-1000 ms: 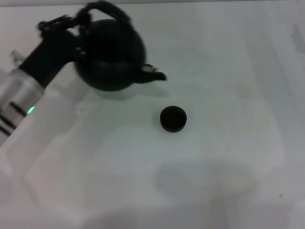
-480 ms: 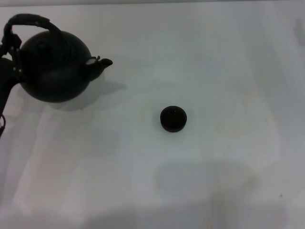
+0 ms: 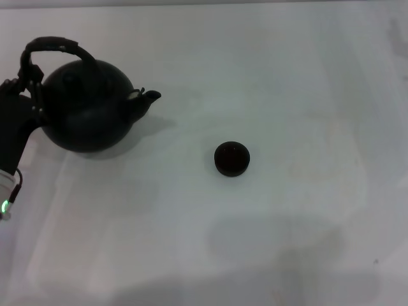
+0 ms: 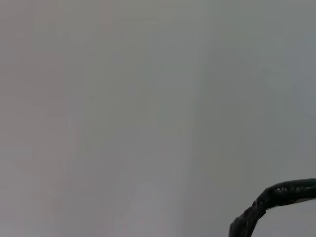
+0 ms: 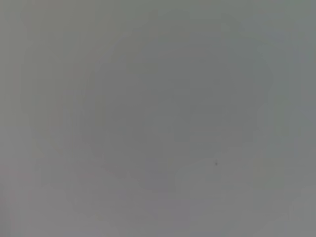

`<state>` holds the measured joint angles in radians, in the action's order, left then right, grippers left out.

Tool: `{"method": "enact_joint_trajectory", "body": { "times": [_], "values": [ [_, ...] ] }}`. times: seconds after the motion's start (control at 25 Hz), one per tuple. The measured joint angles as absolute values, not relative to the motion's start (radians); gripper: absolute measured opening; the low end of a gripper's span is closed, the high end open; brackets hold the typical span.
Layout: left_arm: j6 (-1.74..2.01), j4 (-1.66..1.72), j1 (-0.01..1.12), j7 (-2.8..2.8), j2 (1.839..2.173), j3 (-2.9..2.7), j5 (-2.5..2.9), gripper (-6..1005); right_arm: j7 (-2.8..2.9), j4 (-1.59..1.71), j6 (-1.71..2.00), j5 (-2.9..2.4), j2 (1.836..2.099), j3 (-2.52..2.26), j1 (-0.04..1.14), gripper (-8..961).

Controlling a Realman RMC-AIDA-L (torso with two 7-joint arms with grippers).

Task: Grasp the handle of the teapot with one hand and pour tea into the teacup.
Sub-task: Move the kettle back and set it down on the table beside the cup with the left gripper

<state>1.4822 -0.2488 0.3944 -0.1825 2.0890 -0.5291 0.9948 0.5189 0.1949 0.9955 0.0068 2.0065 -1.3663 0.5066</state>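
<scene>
My left claw (image 3: 29, 89) grasps the handle (image 3: 54, 46) of the teapot (image 3: 89, 108) near the desk's (image 3: 287, 242) far-left corner; the teacup (image 3: 231, 158) sits mid-desk.

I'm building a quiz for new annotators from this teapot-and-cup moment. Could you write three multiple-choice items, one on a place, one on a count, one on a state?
1. Where is the teapot relative to the teacup in the head view?
A. to its left and farther back
B. to its right
C. directly over it

2. How many cups stand on the table?
A. none
B. one
C. three

3. How does the teapot sit?
A. tipped with spout down over the cup
B. lying on its side
C. roughly upright, handle arched on top

Answers: 1 A, the pot is at the left edge by the left gripper, the cup near the middle. 2 B, only one small dark cup shows. 3 C, the spout points sideways toward the cup, not down.
</scene>
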Motion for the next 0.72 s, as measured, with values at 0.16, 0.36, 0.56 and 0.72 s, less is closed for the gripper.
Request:
{"method": "enact_joint_trajectory", "body": {
  "times": [0.16, 0.36, 0.56, 0.72],
  "values": [
    [1.446, -0.251, 0.396, -0.183, 2.089, -0.529, 0.993, 98, 0.519, 0.195, 0.995, 0.007, 2.006, -1.367, 0.509, 674],
    [1.407, -0.251, 0.4, -0.182, 2.089, -0.529, 0.994, 100, 0.518, 0.195, 0.996, 0.008, 2.008, -1.367, 0.509, 674],
    [1.392, -0.251, 0.402, -0.177, 2.09, -0.529, 0.995, 106, 0.518, 0.195, 1.0, 0.008, 2.009, -1.366, 0.507, 673],
    [1.377, -0.251, 0.404, -0.175, 2.09, -0.529, 1.001, 110, 0.518, 0.195, 1.002, 0.008, 2.01, -1.365, 0.507, 673]
  ]
}}
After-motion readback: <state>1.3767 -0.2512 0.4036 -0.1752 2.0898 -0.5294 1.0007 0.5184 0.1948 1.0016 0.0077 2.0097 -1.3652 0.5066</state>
